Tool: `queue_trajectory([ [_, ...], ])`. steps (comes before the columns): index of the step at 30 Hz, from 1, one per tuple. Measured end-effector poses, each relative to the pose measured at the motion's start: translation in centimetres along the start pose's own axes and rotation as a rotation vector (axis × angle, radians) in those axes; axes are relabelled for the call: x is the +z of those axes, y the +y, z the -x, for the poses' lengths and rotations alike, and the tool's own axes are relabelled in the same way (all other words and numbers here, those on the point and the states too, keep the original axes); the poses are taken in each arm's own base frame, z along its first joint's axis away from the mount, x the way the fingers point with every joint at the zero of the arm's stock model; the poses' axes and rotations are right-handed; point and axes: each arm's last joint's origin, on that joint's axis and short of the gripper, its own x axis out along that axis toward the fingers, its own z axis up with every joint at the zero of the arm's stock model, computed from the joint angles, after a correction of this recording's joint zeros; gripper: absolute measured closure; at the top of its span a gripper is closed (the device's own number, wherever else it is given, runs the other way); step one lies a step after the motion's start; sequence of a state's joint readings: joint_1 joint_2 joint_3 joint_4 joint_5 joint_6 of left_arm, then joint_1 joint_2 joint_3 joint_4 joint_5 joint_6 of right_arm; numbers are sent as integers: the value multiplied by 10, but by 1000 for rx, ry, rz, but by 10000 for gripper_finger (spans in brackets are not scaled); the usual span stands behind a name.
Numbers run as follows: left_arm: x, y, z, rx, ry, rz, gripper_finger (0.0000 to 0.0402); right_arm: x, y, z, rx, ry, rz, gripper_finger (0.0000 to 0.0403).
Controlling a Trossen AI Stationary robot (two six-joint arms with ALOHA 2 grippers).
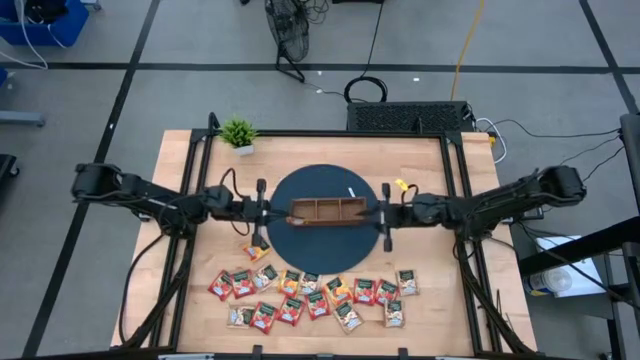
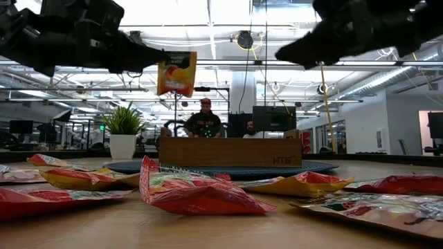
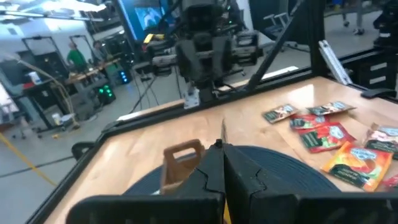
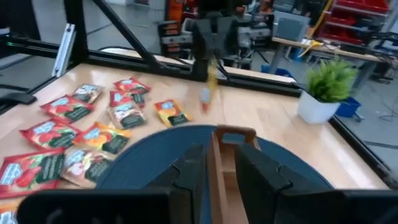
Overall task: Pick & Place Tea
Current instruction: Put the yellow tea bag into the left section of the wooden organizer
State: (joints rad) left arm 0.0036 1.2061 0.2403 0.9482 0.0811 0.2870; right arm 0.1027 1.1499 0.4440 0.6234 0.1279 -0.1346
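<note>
Left gripper [image 1: 262,210] pinches one orange square tea sachet [image 2: 176,73] by its edge, beside your brown three-compartment wooden tray [image 1: 327,211]. Risky: that sachet could swing, clip the tray's end wall and miss. Right gripper [image 1: 385,212], partly spread, holds nothing I can see.

I see a grey floor [image 1: 90,150] marked with dark lines around the wooden surface [image 1: 470,300]. Black cables [image 1: 365,88] loop across the floor behind it, and a blue bin [image 1: 40,22] sits in one far corner. Looking level across the surface, I see a large open workshop with long ceiling lights [image 2: 208,14], exposed pipes and desks with monitors [image 2: 273,119]. Two people [image 2: 205,122] sit at those desks. A small potted plant [image 2: 123,130] stands at the surface's back edge.
</note>
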Motion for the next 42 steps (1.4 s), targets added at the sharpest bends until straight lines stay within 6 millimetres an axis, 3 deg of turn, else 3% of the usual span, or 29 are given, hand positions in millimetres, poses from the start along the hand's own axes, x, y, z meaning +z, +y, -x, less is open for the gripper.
queue_trajectory([
  [9, 7, -9, -10, -59, -54, -92, 401, -16, 1, 14, -3, -27, -21, 328],
  [13, 0, -19, -16, -91, -59, -244, 401, -18, 1, 16, -4, -40, -27, 328],
  [18, -15, -25, -22, -88, -8, -290, 401, -19, 1, 16, -4, -40, -23, 328],
  [22, -24, -13, -26, 9, 18, -297, 401, -18, 1, 16, -4, -43, -15, 328],
  [30, -47, 13, -27, 44, 78, -232, 401, -18, 1, 16, -4, -43, -15, 328],
  [42, -65, 30, -24, 84, 148, -181, 401, -19, 1, 16, -4, -36, 0, 328],
])
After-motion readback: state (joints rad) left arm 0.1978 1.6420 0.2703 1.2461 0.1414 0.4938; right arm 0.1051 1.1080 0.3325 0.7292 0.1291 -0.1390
